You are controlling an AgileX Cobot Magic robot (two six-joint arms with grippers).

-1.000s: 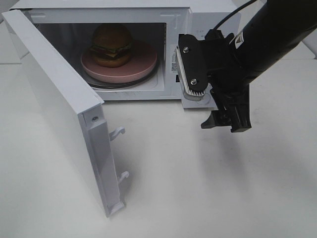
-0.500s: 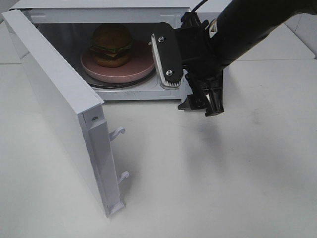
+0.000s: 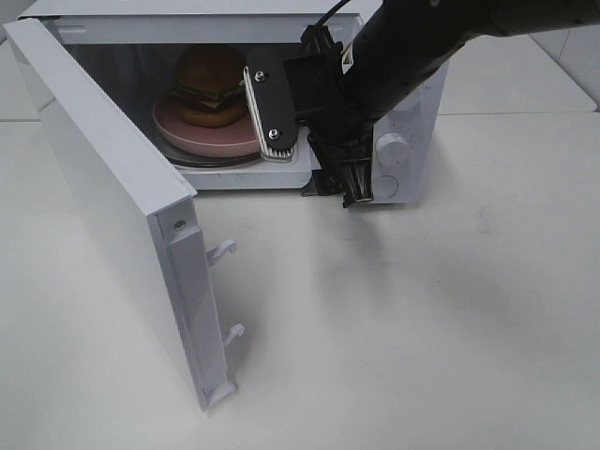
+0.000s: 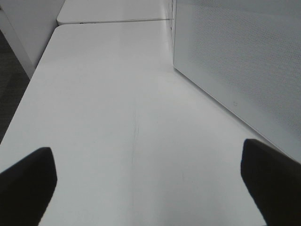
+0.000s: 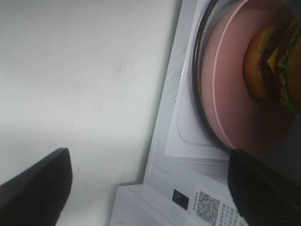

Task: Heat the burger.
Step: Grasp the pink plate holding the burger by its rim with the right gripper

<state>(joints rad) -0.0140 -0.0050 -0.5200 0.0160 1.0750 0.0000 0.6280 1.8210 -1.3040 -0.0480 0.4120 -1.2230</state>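
Observation:
The burger sits on a round pink plate on the glass turntable inside the open white microwave. My right gripper hangs open just in front of the right side of the cavity mouth, its white-padded finger nearest the plate, holding nothing. The right wrist view looks past the open gripper at the burger, the plate and the microwave's front sill. My left gripper is open over bare table, beside the perforated door.
The microwave door stands swung wide to the left, with its latch hooks pointing right. Two control knobs are on the microwave's right panel. White table stretches in front and to the right.
My right arm has swung left, from in front of the control panel to the right side of the cavity mouth. The burger, plate and door have not moved.

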